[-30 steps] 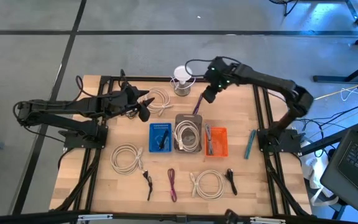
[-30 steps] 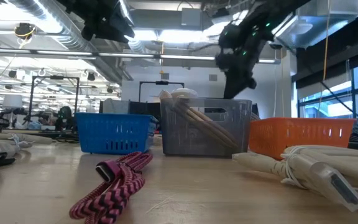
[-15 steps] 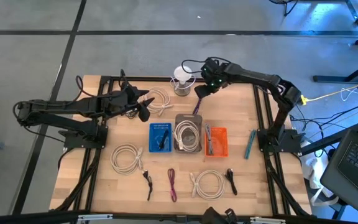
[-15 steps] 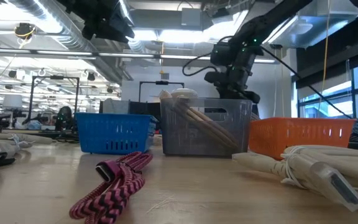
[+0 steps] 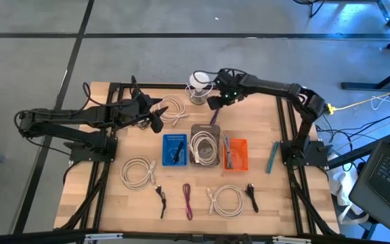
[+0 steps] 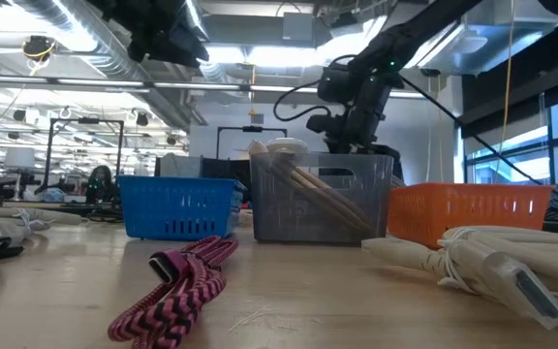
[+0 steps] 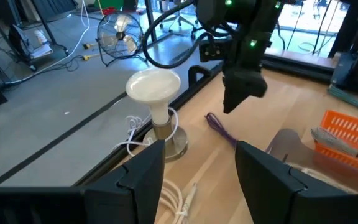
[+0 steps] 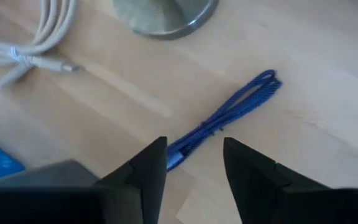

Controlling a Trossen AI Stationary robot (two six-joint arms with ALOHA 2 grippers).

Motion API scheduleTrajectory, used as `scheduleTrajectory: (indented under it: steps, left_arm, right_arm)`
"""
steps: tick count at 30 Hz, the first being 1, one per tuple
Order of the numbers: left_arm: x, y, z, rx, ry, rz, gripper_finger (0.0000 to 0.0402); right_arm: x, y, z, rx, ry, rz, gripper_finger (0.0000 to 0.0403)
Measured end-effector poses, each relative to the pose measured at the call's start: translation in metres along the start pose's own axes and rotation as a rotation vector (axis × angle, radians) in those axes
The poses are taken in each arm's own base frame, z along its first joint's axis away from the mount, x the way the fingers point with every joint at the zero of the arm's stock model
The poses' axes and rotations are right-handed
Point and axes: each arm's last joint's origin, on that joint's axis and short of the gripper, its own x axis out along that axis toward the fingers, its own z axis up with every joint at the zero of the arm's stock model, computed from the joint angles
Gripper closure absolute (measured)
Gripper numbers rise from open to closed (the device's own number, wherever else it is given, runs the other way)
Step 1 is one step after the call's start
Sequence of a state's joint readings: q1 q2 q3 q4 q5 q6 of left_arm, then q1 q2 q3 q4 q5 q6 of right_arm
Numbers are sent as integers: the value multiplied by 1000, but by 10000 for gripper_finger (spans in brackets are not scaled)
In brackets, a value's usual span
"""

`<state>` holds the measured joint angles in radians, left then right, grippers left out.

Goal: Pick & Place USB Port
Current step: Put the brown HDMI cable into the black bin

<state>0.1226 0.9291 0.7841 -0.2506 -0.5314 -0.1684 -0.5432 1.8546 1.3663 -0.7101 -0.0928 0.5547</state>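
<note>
Right wrist view shows the right gripper looking down with its two dark fingers spread apart and nothing between them, and the purple cable lying on the bare wood straight ahead of the gap. The cable is a thin folded bundle whose long axis runs on a slant away from the fingertips, its looped end farthest off and its near end slipping under the left-hand finger, so the fingers roughly straddle it. Taking the grey bin as the landmark, the high view puts the cable just beyond the bin's far edge, and the right gripper just past the cable's far end, beside the round-based lamp. The left gripper, open and empty, waits well off to the bin's far left near a coil of white cable, so the right arm is plainly the nearer one. Picking up the cable would turn on dropping straight down and closing across the cable's thin width. Compared with a second ago, the right arm has swung from a spot farther to the right of the bin, inward toward the lamp and lower, and its fingers have parted wider; the left arm and everything on the table have stayed put.
</note>
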Motion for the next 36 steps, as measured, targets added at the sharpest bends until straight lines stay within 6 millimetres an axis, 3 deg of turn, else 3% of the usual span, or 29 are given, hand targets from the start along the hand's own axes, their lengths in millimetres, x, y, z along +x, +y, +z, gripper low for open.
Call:
scheduleTrajectory:
  steps: [5,10,15,20,24,30,36]
  left_arm:
    - [0,6,-13,139,123,77,215]
    - [11,20,-28,260,284,186,215]
    - [50,29,-53,403,502,84,215]
    - [90,37,-81,537,689,-34,215]
    - [111,41,-96,682,746,-87,215]
    - [125,40,-104,871,752,-162,215]
    - [141,36,-90,923,757,-198,215]
  right_arm:
    - [-1,14,-13,-139,15,-30,233]
    - [-28,26,-33,-241,-6,-133,233]
    - [-71,32,-55,-315,-74,-251,233]
    - [-118,35,-75,-353,-167,-208,233]
    - [-150,34,-88,-369,-256,-158,233]
    - [-178,28,-99,-390,-345,-145,233]
    - [-183,25,-101,-403,-362,-146,233]
